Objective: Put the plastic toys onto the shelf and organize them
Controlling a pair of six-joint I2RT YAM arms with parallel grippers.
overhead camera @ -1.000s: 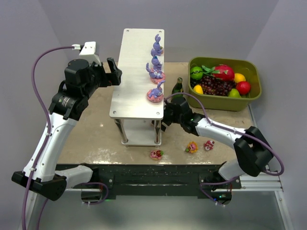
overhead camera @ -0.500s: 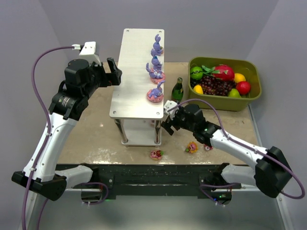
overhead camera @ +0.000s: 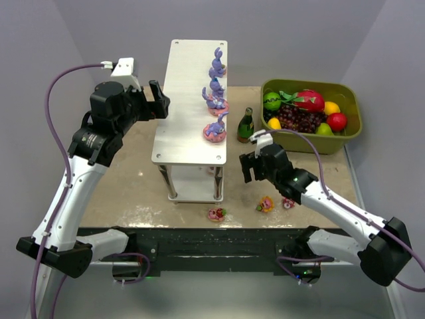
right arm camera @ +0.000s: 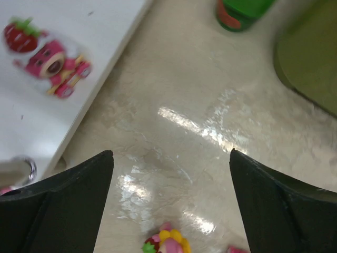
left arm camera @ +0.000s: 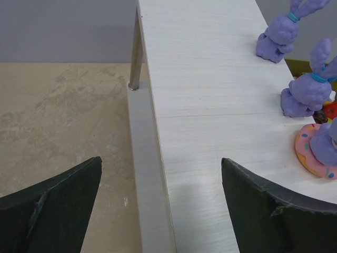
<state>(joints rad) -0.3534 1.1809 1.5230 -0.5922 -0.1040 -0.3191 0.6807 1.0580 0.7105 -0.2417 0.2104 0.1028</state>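
Viewing remotely, I logged both pincers released and empty: left gripper (left arm camera: 160,176) at the smooth pale edge of the shelf (overhead camera: 186,100), right gripper (right arm camera: 171,171) over mottled tabletop (right arm camera: 184,105). Four lumpy purple bunnies (overhead camera: 215,100) stood on the top board; a blurred pink piece (right arm camera: 52,66) lay on the lower tier.

1. Right gripper (right arm camera: 171,158) jaws spread wide above the table (right arm camera: 179,79);
2. pink toy (right arm camera: 52,68) and strawberry piece (right arm camera: 21,36) lie on the white shelf tier (right arm camera: 89,21);
3. yellow-pink toy (right arm camera: 166,243) on the table below; green bottle (right arm camera: 239,11) at the top edge.
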